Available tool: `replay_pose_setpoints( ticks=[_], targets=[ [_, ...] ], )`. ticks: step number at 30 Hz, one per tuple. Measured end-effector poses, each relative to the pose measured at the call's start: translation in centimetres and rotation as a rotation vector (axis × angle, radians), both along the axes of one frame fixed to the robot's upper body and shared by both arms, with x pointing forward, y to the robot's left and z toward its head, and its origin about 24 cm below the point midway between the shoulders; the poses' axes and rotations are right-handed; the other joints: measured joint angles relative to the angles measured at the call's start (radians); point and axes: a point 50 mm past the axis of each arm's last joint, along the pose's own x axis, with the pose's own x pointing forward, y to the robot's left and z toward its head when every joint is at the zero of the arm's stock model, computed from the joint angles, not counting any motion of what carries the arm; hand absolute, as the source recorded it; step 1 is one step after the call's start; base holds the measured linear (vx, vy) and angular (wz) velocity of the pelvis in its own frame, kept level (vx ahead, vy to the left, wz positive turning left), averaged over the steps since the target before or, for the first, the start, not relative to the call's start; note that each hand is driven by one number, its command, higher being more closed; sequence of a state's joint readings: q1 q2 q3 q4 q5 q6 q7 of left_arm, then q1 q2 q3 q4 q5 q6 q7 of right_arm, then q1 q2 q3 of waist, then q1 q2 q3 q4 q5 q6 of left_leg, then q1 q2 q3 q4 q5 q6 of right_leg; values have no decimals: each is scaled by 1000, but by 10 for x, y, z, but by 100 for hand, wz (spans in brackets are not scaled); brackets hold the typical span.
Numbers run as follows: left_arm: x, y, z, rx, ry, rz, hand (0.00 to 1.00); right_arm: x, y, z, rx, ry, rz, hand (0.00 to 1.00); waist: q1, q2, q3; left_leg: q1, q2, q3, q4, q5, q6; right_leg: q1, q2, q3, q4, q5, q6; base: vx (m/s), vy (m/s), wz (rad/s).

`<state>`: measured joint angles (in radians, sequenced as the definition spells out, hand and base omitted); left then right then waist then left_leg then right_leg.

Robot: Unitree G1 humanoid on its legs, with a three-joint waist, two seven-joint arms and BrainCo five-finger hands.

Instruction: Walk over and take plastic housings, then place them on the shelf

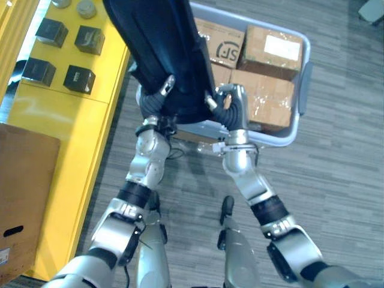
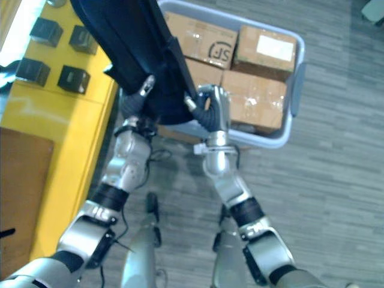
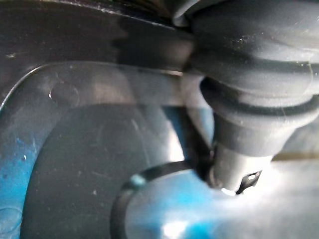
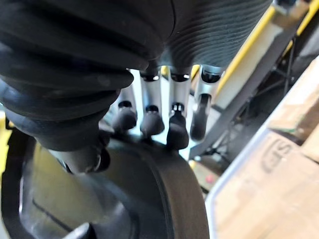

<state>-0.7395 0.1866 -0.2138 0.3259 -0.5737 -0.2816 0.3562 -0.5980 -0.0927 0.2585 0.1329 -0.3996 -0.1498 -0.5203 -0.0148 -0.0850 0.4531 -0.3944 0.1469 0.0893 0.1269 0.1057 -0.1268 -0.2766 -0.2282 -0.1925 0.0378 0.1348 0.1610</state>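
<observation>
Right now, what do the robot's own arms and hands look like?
The left arm and right arm are silver-grey rounded shells with black bands. The left hand and right hand wear dark ribbed covers; silver fingers end in dark tips.

This looks like a warehouse or factory storeroom: a grey plastic tote [image 1: 303, 84] packed with taped cardboard boxes [image 1: 273, 48] stands on grey plank flooring [image 1: 342, 180], beside a yellow shelf [image 1: 60, 114] carrying small black boxes [image 1: 79, 78].
</observation>
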Motion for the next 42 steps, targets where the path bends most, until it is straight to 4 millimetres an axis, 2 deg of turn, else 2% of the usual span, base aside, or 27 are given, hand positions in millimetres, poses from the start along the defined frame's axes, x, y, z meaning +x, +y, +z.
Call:
replay_pose_setpoints(
  ticks=[2,4,6,10,11,13,17,20,22,23,25,27,29,32,35,37,40,42],
  targets=[
    [-12,-1,-10,30,-11,21,100,-10,-4,-4,33,8,38,0,-1,0,-8,50,-3,3,-19,-1,-2,38,-3,-5,1,-12,3,48,-21,1],
    [-21,-2,-22,51,-2,39,100,-20,-10,-9,47,7,51,0,-2,2,-58,49,-3,1,-33,-3,-3,35,-3,-13,2,-25,3,52,-28,6],
    [-34,-6,-46,154,42,93,100,-32,-20,-19,78,36,76,0,-2,3,-131,77,-3,2,-63,0,-7,51,-3,-21,2,-36,5,98,-37,5],
    [-50,-7,-74,348,95,180,100,-52,-30,-19,137,29,153,0,-3,8,-210,161,-3,9,-119,2,-14,108,-1,-29,2,-61,6,105,-31,-1],
    [-54,-3,-82,408,105,234,100,-60,-42,-15,211,2,160,0,-2,10,-239,180,-3,11,-135,3,-17,119,-1,-29,2,-64,7,94,-23,-5],
    [-64,18,-103,516,180,353,100,-77,-74,-2,338,-100,142,0,-6,12,-276,239,-3,28,-168,4,-17,155,-1,-26,-1,-73,6,79,-16,-13],
    [-79,45,-129,611,297,489,100,-99,-105,-10,494,-129,175,0,-17,14,-340,280,-1,33,-203,8,-24,175,1,-25,-4,-89,11,39,-19,-6],
    [-92,61,-143,626,371,551,100,-114,-121,-38,601,-30,173,0,-27,16,-367,298,-1,35,-206,8,-25,194,1,-25,-10,-92,10,0,0,0],
    [-107,69,-146,567,399,590,100,-126,-132,-79,713,120,90,0,-29,17,-377,307,-1,39,-207,7,-26,201,1,-21,-12,-92,10,-19,-7,-5],
    [-112,71,-147,542,409,596,100,-129,-134,-92,737,172,52,0,-29,18,-380,310,-1,40,-207,6,-27,206,1,-20,-14,-93,10,-25,-2,-7],
    [-132,78,-153,478,447,624,100,-146,-141,-145,834,388,-99,0,-26,25,-399,326,0,60,-207,-1,-29,210,2,-2,-18,-98,8,-25,2,-17],
    [-147,84,-157,432,477,645,100,-163,-141,-173,894,506,-191,0,-27,42,-417,326,-1,61,-207,-6,-30,211,2,0,-26,-100,5,-4,-6,-11],
    [-158,87,-157,383,489,665,100,-176,-140,-186,910,579,-230,0,-26,59,-432,326,0,61,-207,-7,-31,213,4,0,-31,-100,6,0,0,0],
    [-167,95,-148,350,444,704,100,-172,-136,-186,896,587,-207,0,-21,71,-446,328,3,56,-207,-9,-35,222,6,-6,-35,-100,6,-12,-6,5],
    [-173,103,-130,342,360,760,100,-155,-129,-186,872,597,-155,0,-9,60,-453,328,1,26,-208,-7,-38,247,6,-36,-44,-101,8,-15,-6,22],
    [-177,109,-121,339,320,804,100,-142,-123,-185,848,599,-118,0,11,53,-456,322,0,1,-208,-4,-40,263,7,-61,-47,-101,6,10,-8,39],
    [-189,127,-110,344,290,924,100,-107,-108,-171,799,556,-18,0,49,43,-461,299,-6,-73,-207,7,-38,300,8,-141,-48,-113,14,12,-18,66],
    [-193,134,-104,345,269,971,100,-91,-101,-162,788,530,29,0,78,34,-463,268,-15,-138,-207,20,-38,315,9,-204,-47,-116,15,21,-26,94]
  ],
)
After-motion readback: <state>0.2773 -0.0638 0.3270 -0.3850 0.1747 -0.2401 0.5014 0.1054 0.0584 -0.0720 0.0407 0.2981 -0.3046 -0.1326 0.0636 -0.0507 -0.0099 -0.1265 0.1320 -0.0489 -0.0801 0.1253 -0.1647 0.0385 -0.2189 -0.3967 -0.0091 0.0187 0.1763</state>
